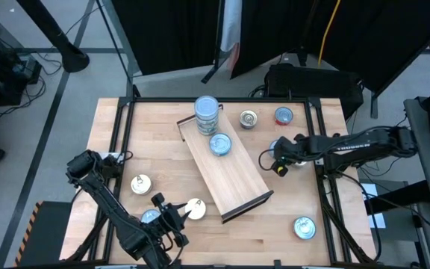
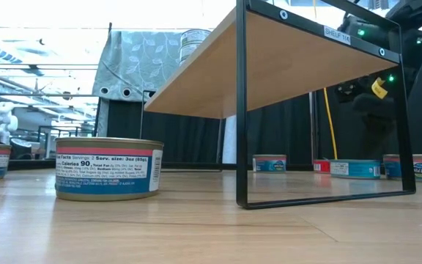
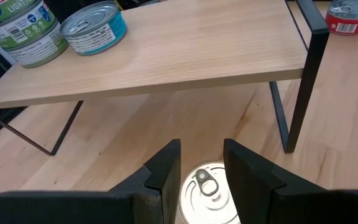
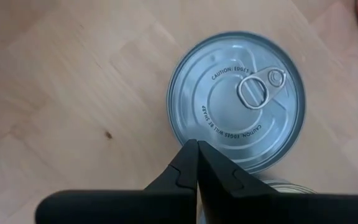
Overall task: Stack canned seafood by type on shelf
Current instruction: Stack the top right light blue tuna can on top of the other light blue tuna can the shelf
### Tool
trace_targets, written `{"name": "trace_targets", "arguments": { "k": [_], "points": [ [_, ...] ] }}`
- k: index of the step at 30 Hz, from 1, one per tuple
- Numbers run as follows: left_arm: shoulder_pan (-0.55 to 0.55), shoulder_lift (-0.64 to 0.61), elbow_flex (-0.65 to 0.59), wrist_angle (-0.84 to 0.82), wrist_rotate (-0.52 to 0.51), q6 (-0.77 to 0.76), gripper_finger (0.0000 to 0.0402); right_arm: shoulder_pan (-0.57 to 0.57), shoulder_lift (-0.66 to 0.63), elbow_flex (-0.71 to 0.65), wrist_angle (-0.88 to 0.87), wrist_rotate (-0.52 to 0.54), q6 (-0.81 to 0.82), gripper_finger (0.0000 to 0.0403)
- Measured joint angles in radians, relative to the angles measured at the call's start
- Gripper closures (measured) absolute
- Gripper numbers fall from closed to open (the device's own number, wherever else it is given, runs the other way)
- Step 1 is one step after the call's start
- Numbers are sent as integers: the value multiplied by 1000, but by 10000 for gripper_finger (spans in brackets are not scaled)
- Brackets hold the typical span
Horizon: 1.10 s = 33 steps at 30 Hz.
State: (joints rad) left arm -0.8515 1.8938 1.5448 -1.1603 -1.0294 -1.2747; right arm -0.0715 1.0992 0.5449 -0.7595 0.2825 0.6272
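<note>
A: Where's the left gripper (image 3: 202,180) rn?

B: Near the table's front edge, just off the low end of the shelf (image 1: 234,175). Its fingers are well above a cream-topped tin (image 3: 209,194) w/ a pull tab, partly parted. Looks like they're not gripping it.

A: So the step is lifting that one up?

B: I'd judge so. Shelf already has a stack of green-label tins (image 3: 18,28) at the far end and one blue-label tin (image 3: 94,26) beside it, lots of bare board nearer. Best move imo: grip it first, then lift straight up to clear the dark rim and leg (the frame post stands right ahead in the wrist view), then carry across, set flat in a spot of its own since no matching type is up there.

A: Right arm?

B: The right gripper (image 4: 197,163) has its fingers pressed together, holding nothing, hovering over a silver pull-tab tin (image 4: 236,99) on the table's right side. Keep it parked, well apart from the left's path.
</note>
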Motion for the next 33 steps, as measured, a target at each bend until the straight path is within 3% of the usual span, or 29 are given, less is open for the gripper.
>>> {"name": "trace_targets", "arguments": {
  "k": [13,22,33],
  "points": [
    [0,0,0,0,0,0,279,5,59,2,27,-9,12,403],
    [-2,0,0,0,0,0,279,84,61,-11,40,-19,98,403],
    [-9,0,0,-1,0,1,279,206,60,-140,168,-10,245,403]
  ]
}}
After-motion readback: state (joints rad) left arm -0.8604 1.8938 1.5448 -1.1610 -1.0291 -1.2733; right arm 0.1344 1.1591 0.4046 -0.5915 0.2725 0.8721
